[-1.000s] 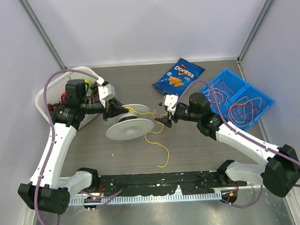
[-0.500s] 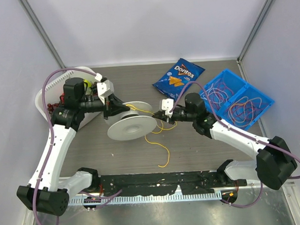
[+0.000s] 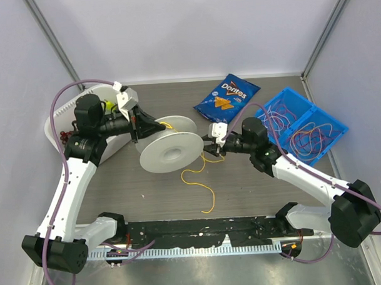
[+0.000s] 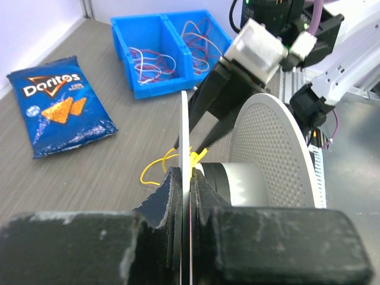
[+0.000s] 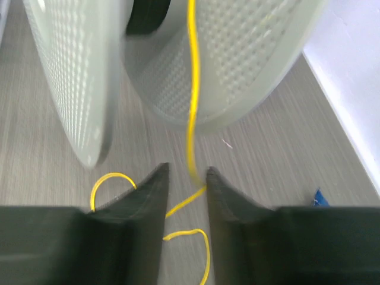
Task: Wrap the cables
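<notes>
Pale lavender walls (image 3: 186, 30), grey wood-grain table (image 3: 242, 192), metal corner posts (image 3: 55, 42)

White arm links (image 3: 67, 190), black joints (image 3: 353, 221), thick mauve hoses (image 3: 82, 84) alongside.

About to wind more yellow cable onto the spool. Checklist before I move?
1. Left gripper clamped on the flange of the translucent white round spool: ok.
2. Thin yellow cable runs between the flanges toward the hub: ok.
3. Cable lies between the fingers of the right gripper: ok.
4. Right jaws pinching the cable: not ok, gap visible.
5. Cable tail loose on the grey table, unknotted: ok.
6. Blue Doritos bag apart from the tail: ok.
</notes>
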`<action>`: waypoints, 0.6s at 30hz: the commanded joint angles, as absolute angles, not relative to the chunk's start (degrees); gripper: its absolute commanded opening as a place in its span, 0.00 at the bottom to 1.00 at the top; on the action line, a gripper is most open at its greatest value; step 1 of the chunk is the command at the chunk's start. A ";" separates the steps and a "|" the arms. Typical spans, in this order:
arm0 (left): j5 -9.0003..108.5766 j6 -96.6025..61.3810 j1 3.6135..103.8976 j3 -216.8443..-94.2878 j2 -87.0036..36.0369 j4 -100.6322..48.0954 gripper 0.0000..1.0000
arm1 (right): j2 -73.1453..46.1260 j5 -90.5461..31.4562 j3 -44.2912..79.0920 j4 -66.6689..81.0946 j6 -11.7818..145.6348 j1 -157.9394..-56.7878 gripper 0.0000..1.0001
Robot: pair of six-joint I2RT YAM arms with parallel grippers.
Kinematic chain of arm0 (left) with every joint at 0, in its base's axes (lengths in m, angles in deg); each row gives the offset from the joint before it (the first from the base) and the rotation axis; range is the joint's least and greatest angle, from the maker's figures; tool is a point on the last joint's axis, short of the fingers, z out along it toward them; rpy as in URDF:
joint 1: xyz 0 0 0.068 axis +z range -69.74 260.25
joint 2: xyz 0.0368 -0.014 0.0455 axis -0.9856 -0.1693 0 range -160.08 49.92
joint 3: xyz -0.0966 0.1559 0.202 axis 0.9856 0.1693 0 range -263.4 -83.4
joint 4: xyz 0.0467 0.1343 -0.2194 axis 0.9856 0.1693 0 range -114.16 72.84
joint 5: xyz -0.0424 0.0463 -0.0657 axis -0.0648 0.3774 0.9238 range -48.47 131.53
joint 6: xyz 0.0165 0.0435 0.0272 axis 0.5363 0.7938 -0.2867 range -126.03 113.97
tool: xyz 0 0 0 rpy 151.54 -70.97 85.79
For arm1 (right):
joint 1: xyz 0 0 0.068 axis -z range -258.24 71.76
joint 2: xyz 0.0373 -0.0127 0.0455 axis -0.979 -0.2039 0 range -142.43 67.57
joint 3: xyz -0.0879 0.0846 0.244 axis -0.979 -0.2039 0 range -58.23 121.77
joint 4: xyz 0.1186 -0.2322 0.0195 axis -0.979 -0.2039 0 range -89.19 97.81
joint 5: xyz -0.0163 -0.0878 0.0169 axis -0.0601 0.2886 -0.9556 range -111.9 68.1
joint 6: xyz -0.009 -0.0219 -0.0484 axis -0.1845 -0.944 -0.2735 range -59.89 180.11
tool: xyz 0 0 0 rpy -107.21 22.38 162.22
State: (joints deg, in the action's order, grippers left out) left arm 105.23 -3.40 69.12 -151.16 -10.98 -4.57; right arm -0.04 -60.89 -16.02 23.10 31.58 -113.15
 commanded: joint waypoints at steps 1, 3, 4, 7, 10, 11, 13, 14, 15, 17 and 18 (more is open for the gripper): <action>103.50 -12.17 69.97 -154.40 -10.54 -16.43 0.00 | 0.33 -57.60 -15.43 19.67 35.93 -111.99 0.48; 101.65 -13.58 69.88 -156.51 -11.24 -15.82 0.00 | 0.94 -56.28 -14.64 19.67 38.65 -110.68 0.59; 100.86 -14.63 69.80 -157.48 -11.60 -15.73 0.00 | 1.30 -56.01 -14.64 19.59 39.36 -110.23 0.61; 98.40 -18.06 69.88 -160.64 -12.39 -15.73 0.00 | 3.40 -55.65 -15.34 19.41 43.31 -108.39 0.65; 95.50 -22.36 69.80 -163.19 -13.18 -16.34 0.00 | 5.08 -55.22 -17.79 19.06 43.59 -108.21 0.67; 95.14 -23.42 69.88 -164.07 -13.62 -16.26 0.00 | 5.69 -54.69 -18.24 19.41 43.68 -108.21 0.69; 94.96 -25.27 69.88 -166.09 -13.97 -16.61 0.00 | 5.78 -53.20 -19.82 20.64 44.38 -108.21 0.70; 95.14 -26.24 69.80 -166.62 -14.15 -16.95 0.00 | 5.61 -52.24 -20.17 20.99 44.12 -108.21 0.70; 95.49 -26.94 69.88 -167.06 -14.32 -17.65 0.00 | 5.26 -51.79 -20.53 21.34 43.68 -108.12 0.70; 96.63 -28.00 69.88 -167.42 -14.41 -18.71 0.00 | 4.47 -51.61 -21.49 24.58 42.45 -107.51 0.70; 97.16 -28.26 69.88 -167.68 -14.41 -18.80 0.00 | 3.68 -51.61 -22.02 25.47 41.84 -106.98 0.70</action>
State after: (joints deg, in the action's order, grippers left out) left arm 96.16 -22.96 69.56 -164.30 -14.63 -12.68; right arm 4.77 -53.72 -20.61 19.47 42.46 -108.02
